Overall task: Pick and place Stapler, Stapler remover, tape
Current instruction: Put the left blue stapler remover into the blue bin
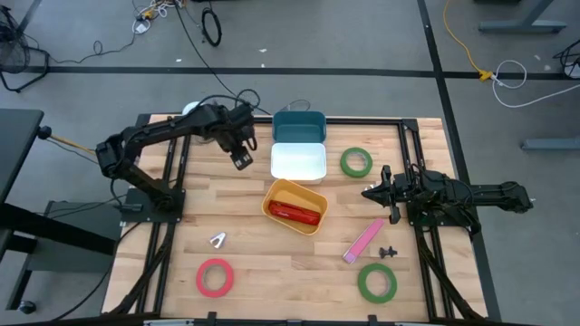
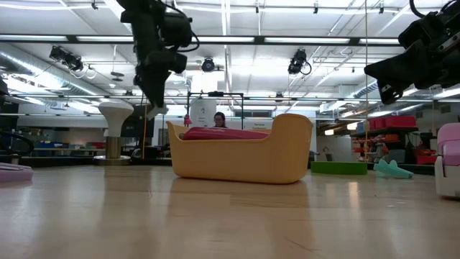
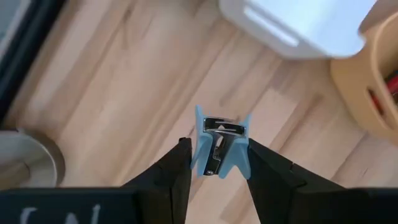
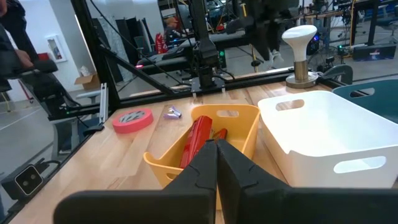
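Observation:
My left gripper (image 1: 241, 159) hangs above the table's far left part, pointing steeply down, shut on a light-blue stapler remover (image 3: 219, 146). In the low view it is well clear of the tabletop (image 2: 153, 108). A red stapler (image 1: 294, 214) lies in the yellow bin (image 1: 292, 189) at the table's middle, and a pink stapler (image 1: 362, 241) lies flat on the wood. One red tape roll (image 1: 215, 277) and two green tape rolls (image 1: 356, 162) (image 1: 376, 282) lie flat. My right gripper (image 1: 367, 193) rests shut at the right, held level, touching nothing. My left gripper pinches the stapler remover's two light-blue side wings (image 3: 200, 155) between its two fingers (image 3: 177, 171). The fingers come from above, slanting steeply down. The remover is lifted clear of the table, its metal jaw end (image 3: 221, 124) sticking out past the fingertips.
A white bin (image 1: 298, 161) and a teal bin (image 1: 298, 126) stand at the far middle. A small silvery stapler remover (image 1: 218, 240) lies near the red roll. A white knob-topped stand (image 1: 190, 110) is at the far left corner. A small black part (image 1: 388, 251) lies beside the pink stapler.

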Controlling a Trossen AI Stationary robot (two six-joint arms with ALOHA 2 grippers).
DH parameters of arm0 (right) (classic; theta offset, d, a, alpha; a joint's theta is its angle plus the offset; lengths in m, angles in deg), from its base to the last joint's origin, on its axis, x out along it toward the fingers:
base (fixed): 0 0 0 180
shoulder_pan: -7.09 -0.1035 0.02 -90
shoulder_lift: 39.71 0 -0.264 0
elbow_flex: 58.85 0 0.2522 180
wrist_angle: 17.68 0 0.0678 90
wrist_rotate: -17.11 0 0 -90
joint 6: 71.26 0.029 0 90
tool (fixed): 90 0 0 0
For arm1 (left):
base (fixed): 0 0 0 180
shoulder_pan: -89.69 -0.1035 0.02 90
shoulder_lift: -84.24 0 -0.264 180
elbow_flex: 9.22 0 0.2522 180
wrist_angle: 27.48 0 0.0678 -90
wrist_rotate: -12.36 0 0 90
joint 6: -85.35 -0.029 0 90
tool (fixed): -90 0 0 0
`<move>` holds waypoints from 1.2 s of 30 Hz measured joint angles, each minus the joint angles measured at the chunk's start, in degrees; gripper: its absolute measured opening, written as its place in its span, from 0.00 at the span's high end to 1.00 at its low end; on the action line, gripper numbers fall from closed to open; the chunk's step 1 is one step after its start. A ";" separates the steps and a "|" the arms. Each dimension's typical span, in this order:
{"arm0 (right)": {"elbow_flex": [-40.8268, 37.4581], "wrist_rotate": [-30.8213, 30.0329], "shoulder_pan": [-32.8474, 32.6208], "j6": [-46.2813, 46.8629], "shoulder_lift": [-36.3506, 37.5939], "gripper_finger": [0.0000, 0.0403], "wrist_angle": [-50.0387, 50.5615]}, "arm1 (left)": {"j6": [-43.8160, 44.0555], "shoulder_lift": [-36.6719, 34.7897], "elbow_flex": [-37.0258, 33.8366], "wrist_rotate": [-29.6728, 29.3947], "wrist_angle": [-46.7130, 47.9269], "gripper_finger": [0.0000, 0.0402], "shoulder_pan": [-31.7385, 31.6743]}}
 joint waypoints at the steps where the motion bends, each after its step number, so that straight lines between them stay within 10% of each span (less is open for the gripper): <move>1: 0.01 0.00 0.02 0.00 0.00 0.98 0.00 | -0.43 0.00 0.36 0.35 -0.46 0.65 0.00; 17: 0.02 0.00 0.02 0.00 0.00 0.98 0.00 | -6.18 0.30 0.90 7.52 -24.70 0.65 3.24; 36: 0.01 0.04 0.00 0.02 0.00 0.98 0.01 | -12.83 9.58 11.37 8.31 -26.35 0.65 0.82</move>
